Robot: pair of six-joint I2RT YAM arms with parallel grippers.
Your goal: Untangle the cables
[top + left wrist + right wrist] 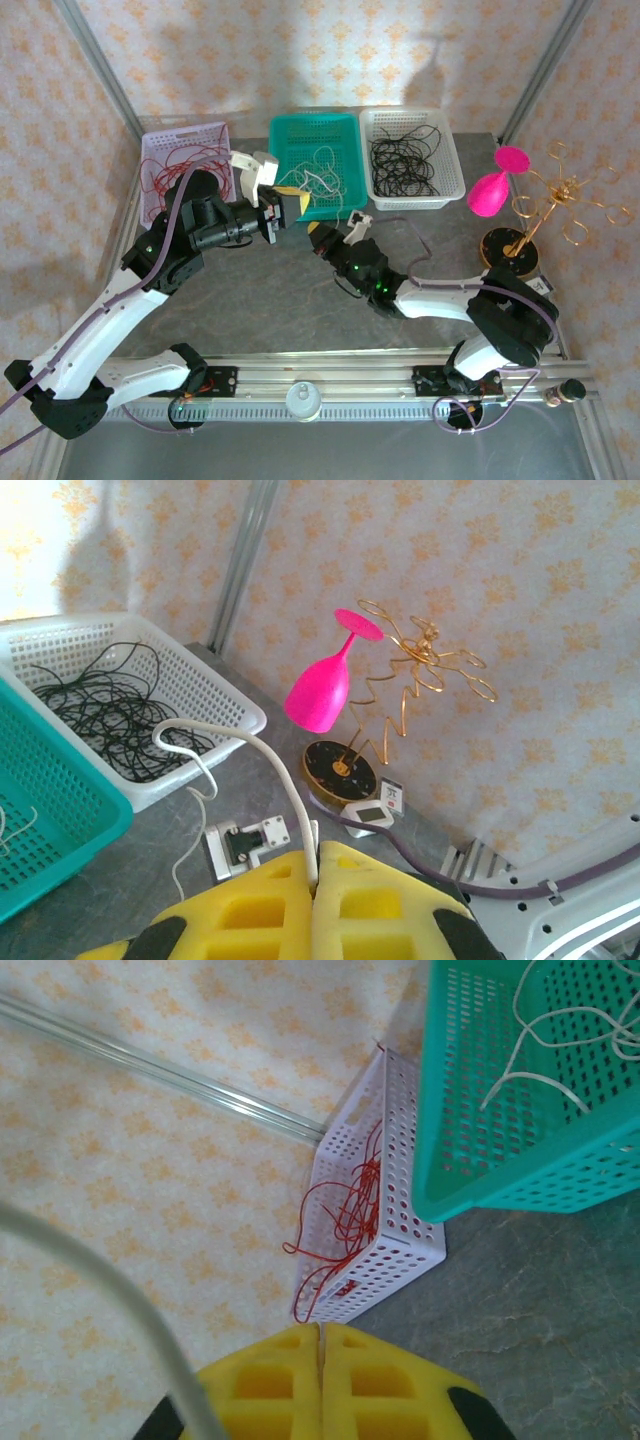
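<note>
Left jaws: clenched on the white cable [285, 778].
Right jaws: pressed together, a blurred cable [100, 1276] just beside them; grip unclear.

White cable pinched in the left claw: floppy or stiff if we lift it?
Likely springy rather than limp: the white cable rises from the shut left claw and holds an arched loop unsupported. Probably light, since it looks thin. It may slip under a pull, as only a short stretch sits between the yellow pads.

Overhead rear view, close wrist views sharing basket [300, 135]
</note>
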